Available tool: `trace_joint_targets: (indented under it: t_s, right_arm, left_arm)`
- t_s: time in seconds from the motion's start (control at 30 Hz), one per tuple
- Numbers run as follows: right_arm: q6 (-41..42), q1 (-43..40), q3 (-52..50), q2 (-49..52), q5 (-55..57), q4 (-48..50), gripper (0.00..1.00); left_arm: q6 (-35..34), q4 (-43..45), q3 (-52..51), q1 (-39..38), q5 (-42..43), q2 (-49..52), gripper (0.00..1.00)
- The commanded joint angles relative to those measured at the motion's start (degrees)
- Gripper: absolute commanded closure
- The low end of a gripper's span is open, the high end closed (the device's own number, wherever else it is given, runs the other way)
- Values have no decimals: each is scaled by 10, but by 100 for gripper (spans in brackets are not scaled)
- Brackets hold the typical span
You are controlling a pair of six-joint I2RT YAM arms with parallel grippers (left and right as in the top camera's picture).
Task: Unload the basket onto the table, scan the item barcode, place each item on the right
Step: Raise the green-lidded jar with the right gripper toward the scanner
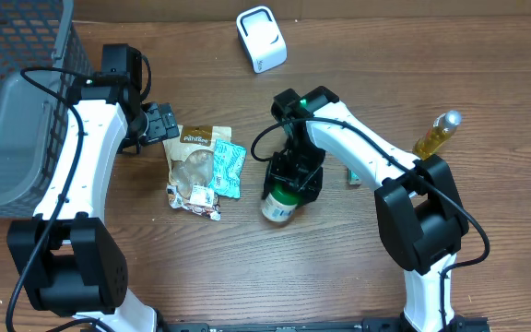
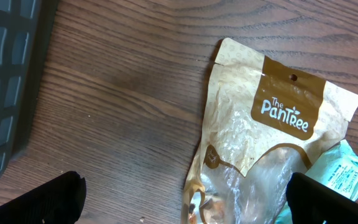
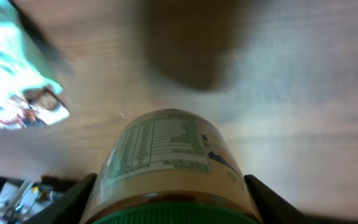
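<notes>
While the right end effector [image 3: 169, 193] is clenched across the jar [image 3: 166, 149], I start with its wrist camera, the closest look I have. The fingers [image 3: 73, 199] press on both sides of the body just under the green lid [image 3: 166, 218]. I judge the jar rigid, round and fairly weighty, with a smooth label that could twist or slide in a light pinch. Holding it across the body near the lid looks sound to me, as long as the fingers stay off the printed panel.

This view gives me the label: a table of small print faces the lens. I cannot find the barcode on the side that shows. The table [image 3: 303, 93] beyond is a blur, so I cannot tell whether the jar is lifted.

From the left wrist camera I see the pouch [image 2: 272, 137], lying flat and crinkled. The left end effector [image 2: 185, 202] hangs over it released, its fingers wide and touching nothing.

Only the overhead camera shows the layout. The jar sits near the middle of the table, just right of the teal packet [image 1: 230, 168] and the pouch. The scanner [image 1: 261, 39] stands well apart at the far edge. A bottle [image 1: 436, 134] lies off to the right and a basket [image 1: 17, 111] on the left.
</notes>
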Motion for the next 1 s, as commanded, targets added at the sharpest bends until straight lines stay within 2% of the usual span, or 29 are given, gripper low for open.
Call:
trace_joint_targets:
  t_s: [0.0, 0.4, 0.5, 0.6, 0.97]
  right_arm:
    - [-3, 2, 16, 1, 37, 27, 83]
    - [-3, -2, 16, 1, 77, 77, 82]
    - [-21, -5, 16, 1, 86, 77, 87]
    - [-33, -10, 16, 1, 86, 78, 96]
    - [-33, -36, 16, 1, 86, 78, 96]
  left_arm:
    - [0, 0, 9, 0, -3, -11, 0]
    - [0, 0, 9, 0, -3, -11, 0]
    - [0, 0, 9, 0, -3, -11, 0]
    - [0, 0, 9, 0, -3, -11, 0]
    - [0, 0, 9, 0, -3, -11, 0]
